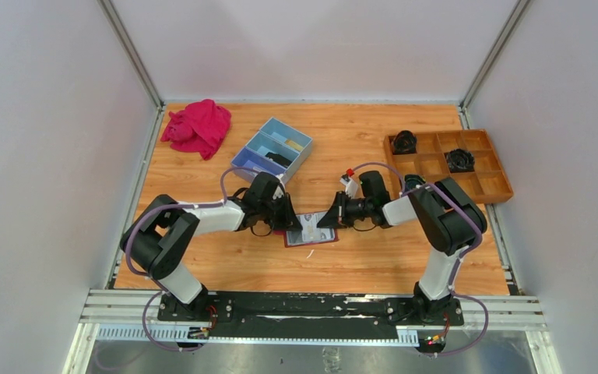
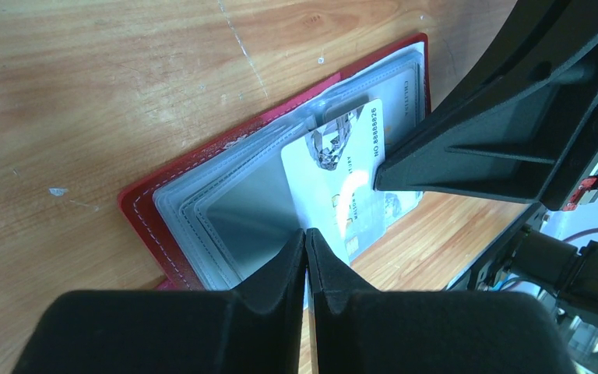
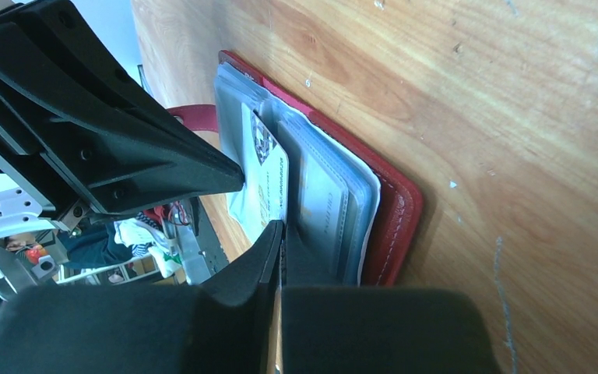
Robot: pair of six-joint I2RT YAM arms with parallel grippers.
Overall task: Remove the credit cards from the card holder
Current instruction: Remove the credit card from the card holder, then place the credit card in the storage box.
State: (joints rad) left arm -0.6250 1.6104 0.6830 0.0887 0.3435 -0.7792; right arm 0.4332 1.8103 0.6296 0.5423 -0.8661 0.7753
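Note:
The dark red card holder (image 1: 310, 228) lies open on the table between my two grippers. It shows in the left wrist view (image 2: 144, 204) and in the right wrist view (image 3: 393, 210), with its grey see-through pockets (image 2: 241, 202) fanned open. A whitish credit card (image 2: 335, 160) sticks partly out of a pocket, with another card (image 2: 374, 214) under it. My right gripper (image 1: 328, 216) (image 3: 280, 227) is shut on the end of the whitish card (image 3: 269, 175). My left gripper (image 1: 288, 216) (image 2: 306, 234) is shut, its tips at the pocket's edge beside the card; I cannot tell whether it pinches anything.
A blue three-compartment box (image 1: 272, 148) stands behind the left gripper. A bright pink cloth (image 1: 198, 126) lies at the back left. A wooden compartment tray (image 1: 479, 183) with black parts stands at the right. Grey walls enclose the table on three sides.

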